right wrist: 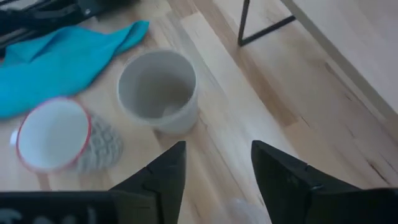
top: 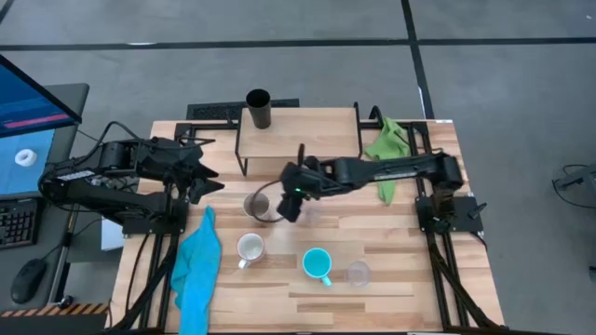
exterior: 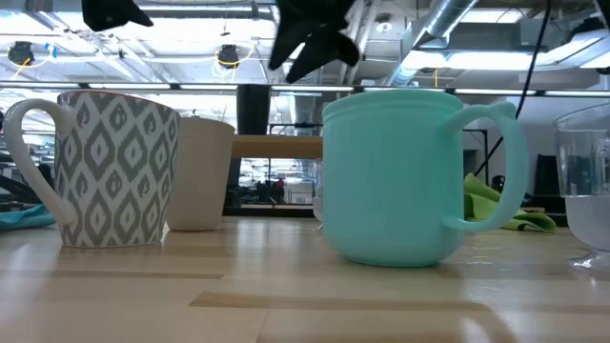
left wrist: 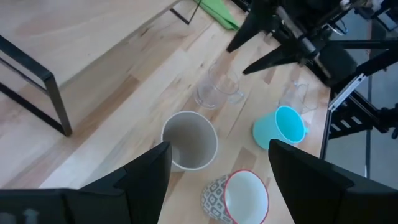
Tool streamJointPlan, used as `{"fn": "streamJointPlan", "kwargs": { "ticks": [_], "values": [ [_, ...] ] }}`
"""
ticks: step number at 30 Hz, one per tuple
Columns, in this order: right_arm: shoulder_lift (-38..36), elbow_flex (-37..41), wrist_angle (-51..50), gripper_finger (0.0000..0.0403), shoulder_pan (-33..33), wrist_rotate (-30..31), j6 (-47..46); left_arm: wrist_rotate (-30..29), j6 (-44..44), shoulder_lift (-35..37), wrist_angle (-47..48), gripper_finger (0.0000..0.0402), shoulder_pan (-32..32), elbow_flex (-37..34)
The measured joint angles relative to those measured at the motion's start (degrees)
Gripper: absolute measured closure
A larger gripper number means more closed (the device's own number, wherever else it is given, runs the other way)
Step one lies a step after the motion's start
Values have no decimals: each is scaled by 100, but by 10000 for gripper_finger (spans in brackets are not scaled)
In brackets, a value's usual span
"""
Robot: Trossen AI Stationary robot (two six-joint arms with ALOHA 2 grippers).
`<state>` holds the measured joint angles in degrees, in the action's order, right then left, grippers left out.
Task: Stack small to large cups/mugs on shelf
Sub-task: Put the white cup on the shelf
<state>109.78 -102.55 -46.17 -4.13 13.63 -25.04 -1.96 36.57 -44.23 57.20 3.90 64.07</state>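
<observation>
- The right gripper [top: 290, 207] is seen over the middle of the slatted wooden desk [top: 391, 270], just in front of the low light-wood shelf on black legs [top: 307, 130]; its jaws are spread, nothing pinched.
- The plain beige-grey cup [top: 256, 205] is parked right at its 9 o'clock, upright on the desk.
- A clear glass mug [left wrist: 216, 92] is spotted just under those jaws, though it's pretty faint.
- The left gripper [top: 207, 177] is held at the desk's 9 o'clock side, jaws spread wide and empty.
- The tall black tumbler [top: 258, 108] is already stood on the shelf, left end.
- The white patterned handled mug [top: 249, 248], cyan handled mug [top: 318, 264] and a second clear glass [top: 358, 274] are lined up toward 6 o'clock.
</observation>
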Motion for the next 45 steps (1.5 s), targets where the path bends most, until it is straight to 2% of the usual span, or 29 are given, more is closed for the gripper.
{"fn": "streamJointPlan", "kwargs": {
  "ticks": [13,28,38,45],
  "values": [
    [1413,-1454,-7,185,237,-9,-42,-33,51,2,158,141,0,0],
    [2006,-1551,82,186,362,-239,-44,-192,51,2,222,141,-1,0],
    [1801,-1554,63,186,428,-181,-13,-195,51,0,222,141,-2,0],
    [1809,-1545,44,186,405,-443,-2,-221,51,2,222,141,-2,0]
  ]
}}
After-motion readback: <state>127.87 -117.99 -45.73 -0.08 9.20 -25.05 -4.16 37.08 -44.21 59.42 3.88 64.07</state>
